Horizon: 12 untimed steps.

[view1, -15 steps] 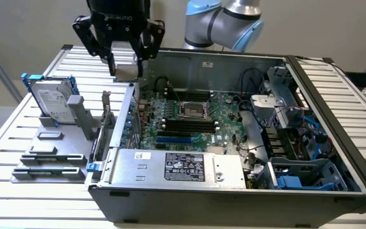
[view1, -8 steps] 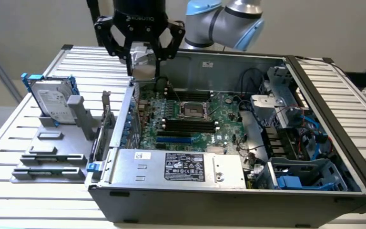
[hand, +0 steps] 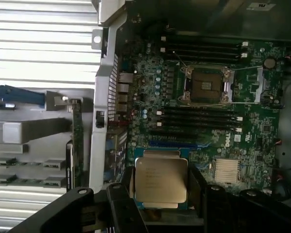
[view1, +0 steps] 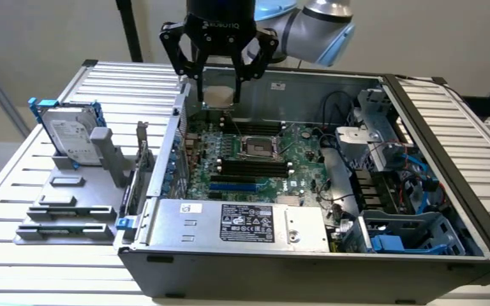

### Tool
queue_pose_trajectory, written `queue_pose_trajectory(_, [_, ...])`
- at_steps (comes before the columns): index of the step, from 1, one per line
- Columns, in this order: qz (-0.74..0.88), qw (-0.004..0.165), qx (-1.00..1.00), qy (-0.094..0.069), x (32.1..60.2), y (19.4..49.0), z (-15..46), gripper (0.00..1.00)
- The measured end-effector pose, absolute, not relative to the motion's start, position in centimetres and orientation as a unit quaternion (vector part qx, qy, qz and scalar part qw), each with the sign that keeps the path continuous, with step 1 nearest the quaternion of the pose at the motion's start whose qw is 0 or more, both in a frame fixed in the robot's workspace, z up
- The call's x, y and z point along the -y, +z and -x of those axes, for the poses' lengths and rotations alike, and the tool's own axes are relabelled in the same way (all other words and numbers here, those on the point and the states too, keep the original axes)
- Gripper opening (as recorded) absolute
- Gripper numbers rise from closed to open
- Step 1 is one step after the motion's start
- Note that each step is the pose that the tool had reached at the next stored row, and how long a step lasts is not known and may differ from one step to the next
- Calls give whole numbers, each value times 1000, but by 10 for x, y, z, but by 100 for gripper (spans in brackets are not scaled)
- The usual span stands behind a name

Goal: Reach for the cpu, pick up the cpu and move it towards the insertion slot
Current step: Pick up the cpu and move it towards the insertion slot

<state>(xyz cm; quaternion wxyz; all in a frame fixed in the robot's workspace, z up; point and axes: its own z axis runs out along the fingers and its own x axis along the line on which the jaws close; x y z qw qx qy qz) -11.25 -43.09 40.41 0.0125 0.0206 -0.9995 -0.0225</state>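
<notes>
My gripper (view1: 217, 97) hangs above the open computer case, shut on the cpu (view1: 217, 96), a small flat square chip with a pale rim. In the wrist view the cpu (hand: 161, 180) shows its silvery top between the black fingers (hand: 198, 187), held level in the air. The insertion slot (view1: 260, 147) is a square socket with a silvery frame and dark centre on the green motherboard, below the gripper and a little toward the exterior view's right. From the wrist camera the insertion slot (hand: 206, 85) lies apart from the held chip, flanked by long black memory slots.
The grey case wall (view1: 171, 137) stands just to the exterior view's left of the gripper. A silver hard drive in a blue frame (view1: 68, 131) sits in a grey holder outside the case. A power supply (view1: 240, 223) and cables (view1: 372, 166) crowd the case's near and right sides.
</notes>
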Motion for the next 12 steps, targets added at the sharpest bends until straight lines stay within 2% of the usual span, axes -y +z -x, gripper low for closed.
queue_pose_trajectory(5, [-21,13,999,-22,422,403,93,55])
queue_pose_trajectory(12, [-21,13,999,-21,395,396,76,55])
